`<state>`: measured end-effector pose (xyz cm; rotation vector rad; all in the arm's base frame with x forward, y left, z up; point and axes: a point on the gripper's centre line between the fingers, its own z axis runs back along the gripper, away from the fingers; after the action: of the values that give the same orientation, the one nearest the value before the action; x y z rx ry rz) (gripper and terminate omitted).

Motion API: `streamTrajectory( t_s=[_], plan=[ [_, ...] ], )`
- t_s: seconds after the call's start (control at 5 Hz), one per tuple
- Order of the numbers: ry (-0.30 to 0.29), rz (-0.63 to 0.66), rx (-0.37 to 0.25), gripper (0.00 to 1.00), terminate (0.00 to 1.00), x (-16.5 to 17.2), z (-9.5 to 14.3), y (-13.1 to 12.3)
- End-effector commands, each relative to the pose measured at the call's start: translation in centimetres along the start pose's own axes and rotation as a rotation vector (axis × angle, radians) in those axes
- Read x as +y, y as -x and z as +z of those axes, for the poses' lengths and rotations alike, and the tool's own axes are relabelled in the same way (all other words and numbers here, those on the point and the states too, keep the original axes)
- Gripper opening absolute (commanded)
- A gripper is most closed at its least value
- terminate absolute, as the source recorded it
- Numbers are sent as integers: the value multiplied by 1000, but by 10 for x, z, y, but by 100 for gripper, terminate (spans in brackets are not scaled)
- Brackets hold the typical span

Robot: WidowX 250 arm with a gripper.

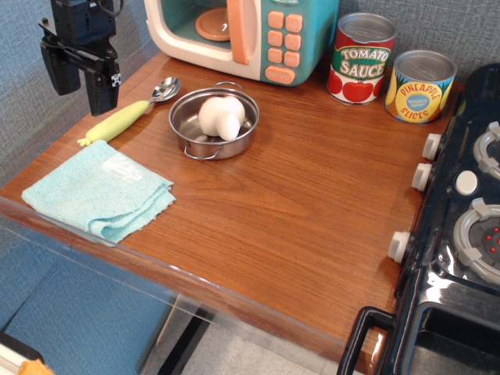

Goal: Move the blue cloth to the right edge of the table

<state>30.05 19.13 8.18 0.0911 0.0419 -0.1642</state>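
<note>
The blue cloth [100,191] lies folded at the front left corner of the brown wood table [297,211]. My gripper [80,84] hangs at the upper left, above the table's left edge and well above the cloth. Its two black fingers [103,92] stand apart with nothing between them.
A steel bowl [214,123] holding a white mushroom-like toy [222,116] sits behind the cloth. A yellow-handled spoon [129,113] lies to its left. A toy microwave [242,35], tomato sauce can [360,58] and pineapple can [420,86] stand at the back. A black toy stove [461,226] borders the right edge.
</note>
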Motion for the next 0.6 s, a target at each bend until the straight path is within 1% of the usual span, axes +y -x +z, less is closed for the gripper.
streamTrajectory(
  t_s=[0.0,0.2,0.4],
  plan=[
    [0,0,0,100,0,0,0,0],
    [6,-12,-34,100,0,-12,-6,15],
    [-3,-37,-81,100,0,-29,-19,31]
  ],
)
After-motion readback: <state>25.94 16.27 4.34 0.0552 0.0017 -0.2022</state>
